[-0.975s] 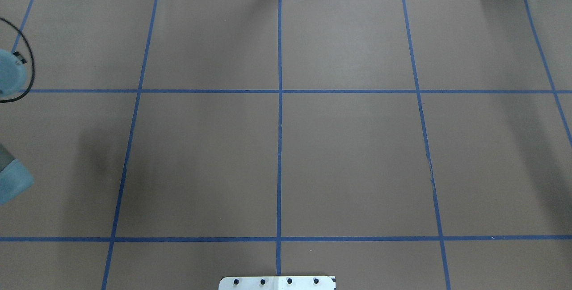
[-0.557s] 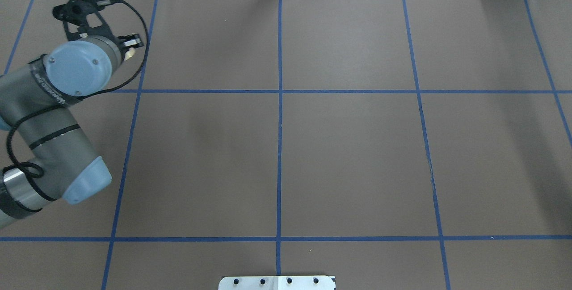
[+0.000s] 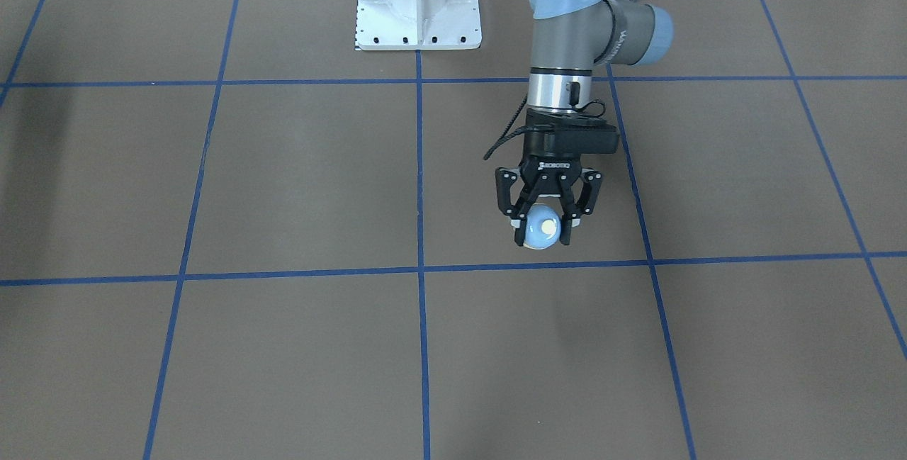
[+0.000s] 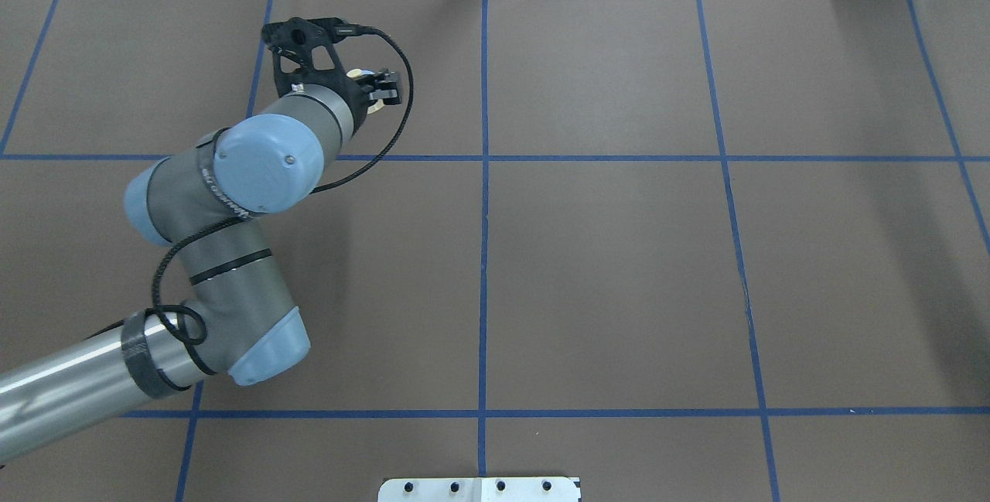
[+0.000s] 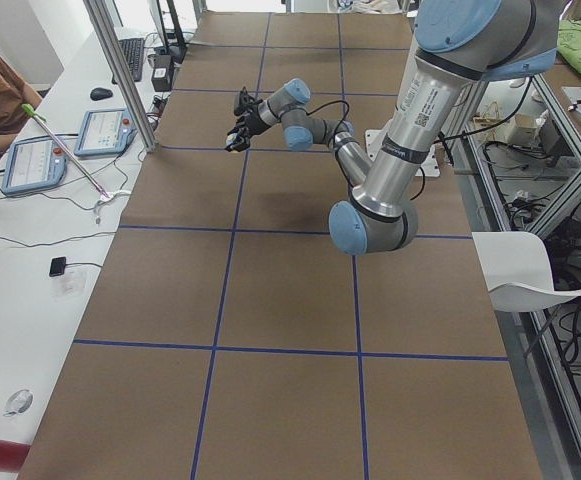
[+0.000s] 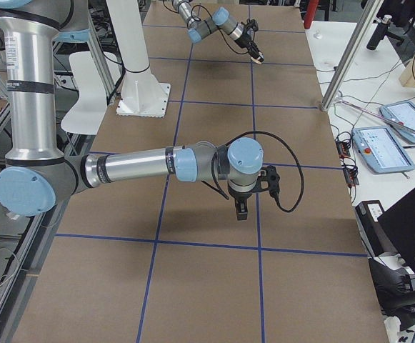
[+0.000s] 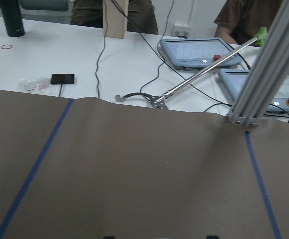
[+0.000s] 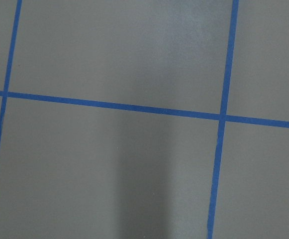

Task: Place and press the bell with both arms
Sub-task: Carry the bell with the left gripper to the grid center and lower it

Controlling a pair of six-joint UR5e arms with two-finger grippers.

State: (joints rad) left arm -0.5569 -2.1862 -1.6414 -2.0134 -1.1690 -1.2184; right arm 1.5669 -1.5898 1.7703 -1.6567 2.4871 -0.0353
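Logging the left gripper (image 3: 543, 230) as pinched onto the bell (image 3: 537, 222) from both sides of its blue dome. Judged clear of the table (image 3: 283, 183) from the side views, over the robot's left half and near a blue tape line (image 3: 538, 262). From across the table, cream button (image 3: 548, 229) turned towards the camera rather than straight up, so probably carried tilted. Cannot tell the state of the right gripper (image 6: 241, 209): caught only in a side view, pointing down over the table, well apart from the bell, with no fingers in its wrist view. Main risk: slipping out mid-carry, from a pinch on a rounded, smooth-looking dome instead of lower down. Second: landing on one edge and toppling or rolling, from releasing before levelling and touching down. Third: dragging the bell on withdrawal, from opening too little around it. Fourth: setting down beyond easy reach of the right arm (image 6: 128, 166), forcing a long crossing and a possible clash with the left one over the button. Last: pressing off-centre, skidding so light a bell sideways instead of ringing it.
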